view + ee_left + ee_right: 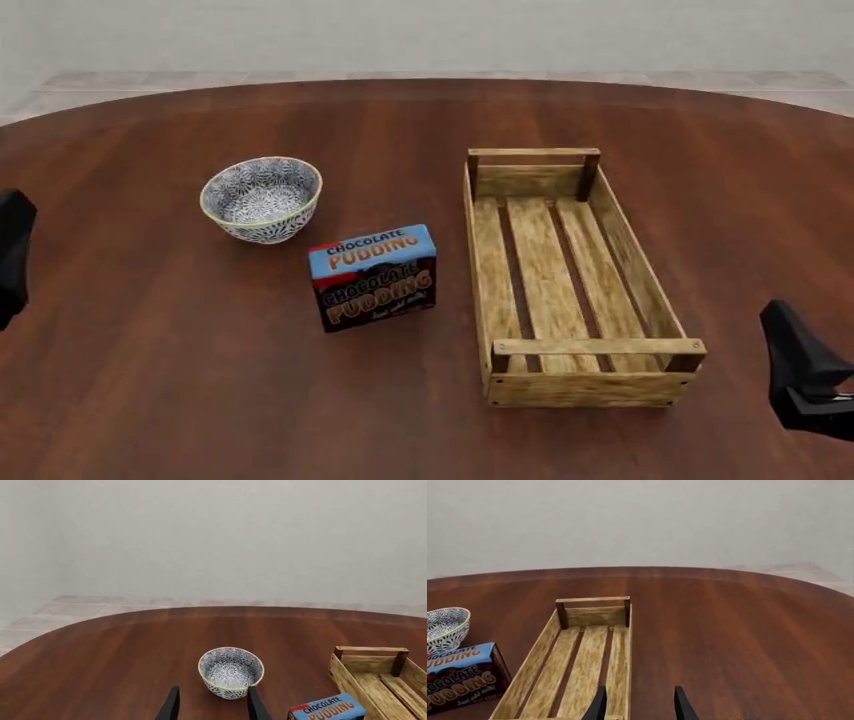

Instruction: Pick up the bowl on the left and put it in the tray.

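Note:
The bowl [262,198], blue-and-white patterned with a pale rim, stands upright on the left half of the table. In the left wrist view the bowl [231,672] sits just beyond my left gripper [213,710], whose fingers [172,706] are open and hold nothing. The tray [478,250], a long light-wood slatted crate, lies right of centre with nothing in it. My right gripper [639,707] is open off to the right of the tray [594,616]. The bowl [444,627] shows at that view's edge.
A blue chocolate pudding box [374,277] stands between the bowl and the tray, nearer the front; it also shows as the box [328,709] and the box [460,682]. Dark arm parts sit at the left edge [11,255] and lower right corner [807,375]. The table is round, dark wood.

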### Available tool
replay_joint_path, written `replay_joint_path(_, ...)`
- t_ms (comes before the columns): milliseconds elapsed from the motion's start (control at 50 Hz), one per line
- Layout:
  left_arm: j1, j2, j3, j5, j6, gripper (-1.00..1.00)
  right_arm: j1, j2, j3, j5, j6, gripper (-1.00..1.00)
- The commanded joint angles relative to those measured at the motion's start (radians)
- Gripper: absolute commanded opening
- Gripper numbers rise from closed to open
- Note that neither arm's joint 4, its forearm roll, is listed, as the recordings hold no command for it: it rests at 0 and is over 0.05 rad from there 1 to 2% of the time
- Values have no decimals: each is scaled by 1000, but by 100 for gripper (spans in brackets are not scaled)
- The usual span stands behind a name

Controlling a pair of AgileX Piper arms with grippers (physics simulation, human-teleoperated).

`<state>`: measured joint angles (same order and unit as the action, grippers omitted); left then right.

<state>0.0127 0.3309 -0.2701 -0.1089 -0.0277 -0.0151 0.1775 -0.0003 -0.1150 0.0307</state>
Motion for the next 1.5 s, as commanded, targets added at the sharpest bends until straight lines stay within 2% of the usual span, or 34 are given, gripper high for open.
replay_joint_path(20,7,181,-112,-53,17,100,-4,49,0,-38,7,100)
replay_joint_path(100,16,265,-153,-86,7,100,-3,63,0,-49,7,100)
replay_joint_path(140,34,284,-160,-121,57,100,-3,68,0,-52,9,100)
replay_joint_path(160,53,309,-176,-136,62,100,-4,67,0,-50,8,100)
replay_joint_path(180,32,338,-189,-134,61,100,-6,65,0,-49,6,100)
replay_joint_path(200,60,356,-203,-152,69,100,-6,63,0,-46,8,100)
replay_joint_path(240,52,371,-213,-153,70,100,-6,62,0,-45,8,100)
replay_joint_path(260,43,401,-229,-160,101,100,-10,64,0,-46,6,100)
replay_joint_path(360,38,469,-279,-173,86,100,-12,80,0,-60,10,100)
replay_joint_path(460,18,545,-330,-186,105,100,-7,90,0,-67,13,100)
replay_joint_path(660,-32,634,-449,-110,97,100,-6,92,0,-69,11,100)
replay_joint_path(760,-76,695,-544,-37,83,100,-2,94,0,-70,8,100)
replay_joint_path(840,-84,706,-582,-13,107,100,0,77,0,-54,9,100)
replay_joint_path(860,-119,721,-608,17,106,100,-1,71,0,-48,9,100)
replay_joint_path(980,-152,802,-702,62,158,100,0,52,0,-28,9,100)
replay_joint_path(1120,-195,901,-800,125,143,100,-1,42,0,-13,13,100)
replay_joint_path(1220,-188,992,-876,151,130,100,-1,29,0,1,14,100)
replay_joint_path(1500,-207,1157,-1006,207,168,100,0,10,0,24,22,100)
